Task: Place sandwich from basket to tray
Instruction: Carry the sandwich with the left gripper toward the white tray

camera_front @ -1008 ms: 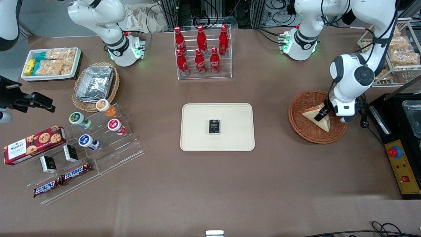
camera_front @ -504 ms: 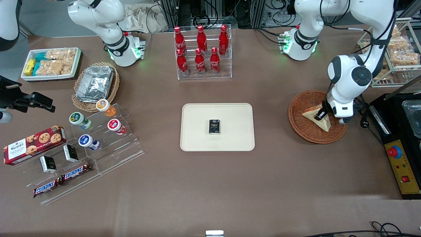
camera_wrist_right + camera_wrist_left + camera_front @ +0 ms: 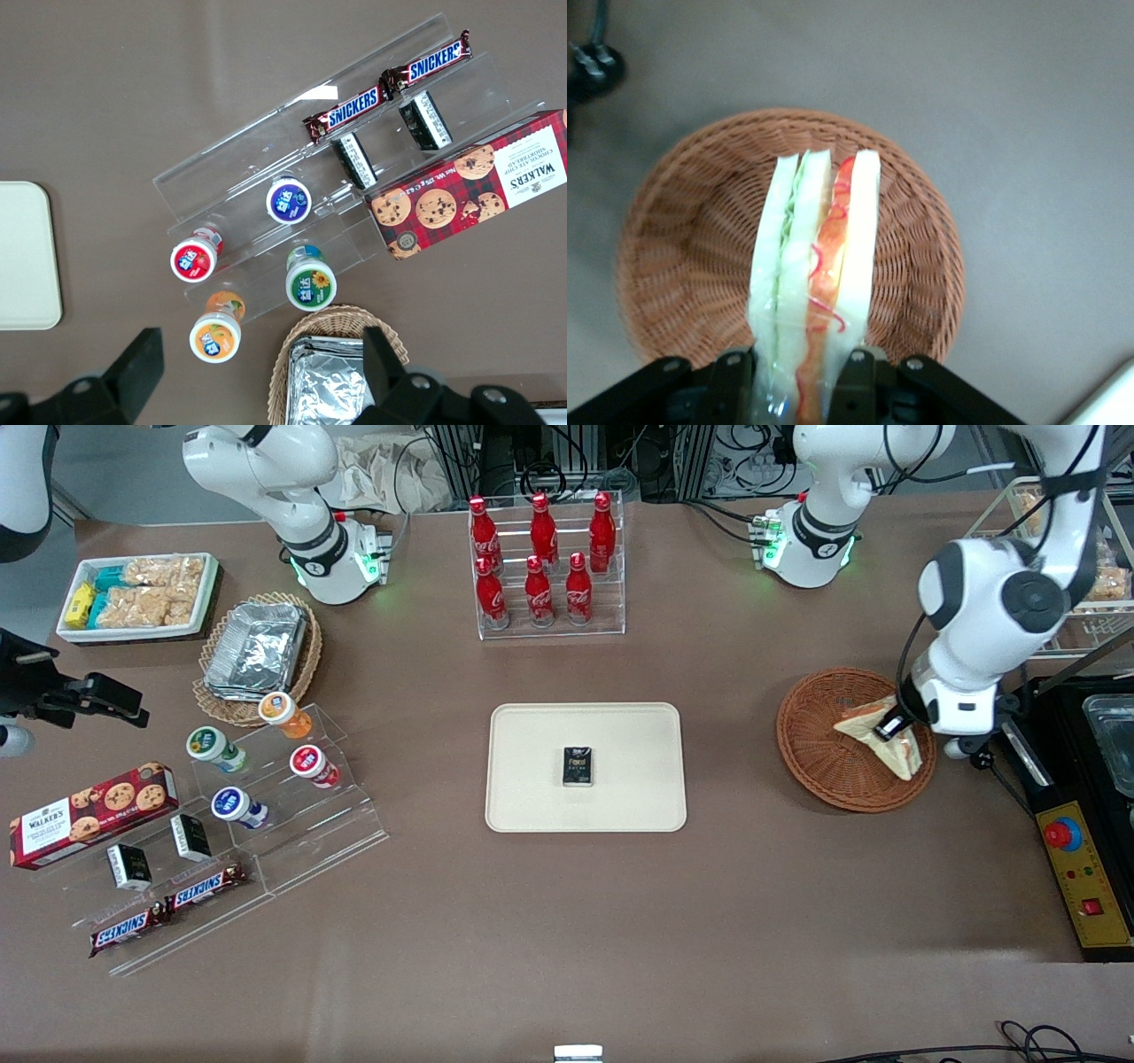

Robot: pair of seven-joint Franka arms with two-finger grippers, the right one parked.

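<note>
Sandwich (image 3: 816,274) now lifted clear of basket (image 3: 819,757) w/ gripper (image 3: 889,729) jaws clamped on it (was resting inside sec ago). Next prob carry to tray (image 3: 532,797).

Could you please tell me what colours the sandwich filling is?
Green and orange-red, between white bread; the sandwich, held by the gripper, shows best in the left wrist view.

Sandwich (image 3: 818,274) wedge, white bread w/ red-green filling, pinched in my gripper (image 3: 793,376) above brown wicker basket (image 3: 819,762), cream tray (image 3: 620,806) mid-table w/ small black pack (image 3: 578,767)
</note>
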